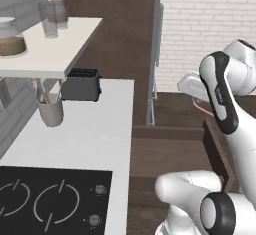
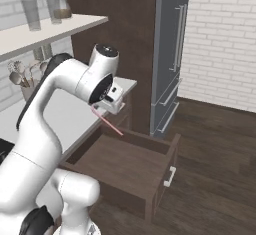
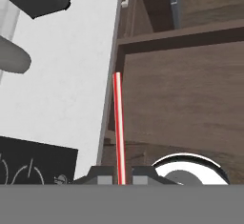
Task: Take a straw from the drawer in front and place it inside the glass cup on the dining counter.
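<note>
My gripper (image 2: 100,110) is shut on one end of the thin red-pink straw (image 2: 108,122), holding it in the air above the open drawer (image 2: 125,161). In the hand view the straw (image 3: 118,123) rises straight from between the fingertips of the gripper (image 3: 122,176), lined up along the counter's edge. The brown inside of the drawer (image 3: 181,89) lies to its right. From the left base view the hand (image 1: 192,85) hangs beyond the counter with a pink trace of the straw (image 1: 202,108) beneath it. The glass cup and the dining counter are out of view.
A white counter (image 1: 100,129) carries a black cooktop (image 1: 50,199), a white utensil holder (image 1: 51,110) and a dark toaster (image 1: 81,85). A shelf (image 1: 50,54) above holds tall glasses and a jar. A grey fridge (image 2: 172,54) stands behind the drawer.
</note>
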Controlling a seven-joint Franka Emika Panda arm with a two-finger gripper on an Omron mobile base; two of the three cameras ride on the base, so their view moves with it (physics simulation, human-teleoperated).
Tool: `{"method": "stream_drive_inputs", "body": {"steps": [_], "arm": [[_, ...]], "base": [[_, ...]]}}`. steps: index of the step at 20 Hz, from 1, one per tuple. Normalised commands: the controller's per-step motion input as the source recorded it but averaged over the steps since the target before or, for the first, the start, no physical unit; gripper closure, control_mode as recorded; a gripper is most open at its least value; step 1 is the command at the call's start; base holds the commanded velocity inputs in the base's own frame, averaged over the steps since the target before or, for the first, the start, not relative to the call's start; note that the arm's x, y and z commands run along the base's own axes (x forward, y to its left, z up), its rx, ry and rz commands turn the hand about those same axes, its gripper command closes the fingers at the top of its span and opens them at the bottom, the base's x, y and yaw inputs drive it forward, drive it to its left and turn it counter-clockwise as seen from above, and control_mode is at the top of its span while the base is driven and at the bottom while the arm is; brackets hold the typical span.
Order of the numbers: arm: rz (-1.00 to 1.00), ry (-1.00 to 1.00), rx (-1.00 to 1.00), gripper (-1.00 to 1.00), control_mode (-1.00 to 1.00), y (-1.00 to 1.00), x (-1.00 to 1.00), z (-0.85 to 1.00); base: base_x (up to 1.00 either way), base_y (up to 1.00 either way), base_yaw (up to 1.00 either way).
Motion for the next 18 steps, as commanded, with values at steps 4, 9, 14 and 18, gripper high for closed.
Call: {"method": "stream_drive_inputs", "body": {"steps": [4,9,14,18], "arm": [[-0.09,-0.04,0.0,1.0,-1.0,0.16,-0.67,0.29],[-0.05,-0.03,0.0,1.0,-1.0,0.04,-0.59,0.01],[-0.02,-0.04,0.0,1.0,1.0,-0.01,-0.36,0.0],[0.0,0.0,0.0,1.0,1.0,0.0,0.0,0.0]], "base": [[0.0,0.0,0.0],[0.0,0.0,0.0],[-0.6,-0.25,-0.08],[-0.62,-0.96,-0.2]]}}
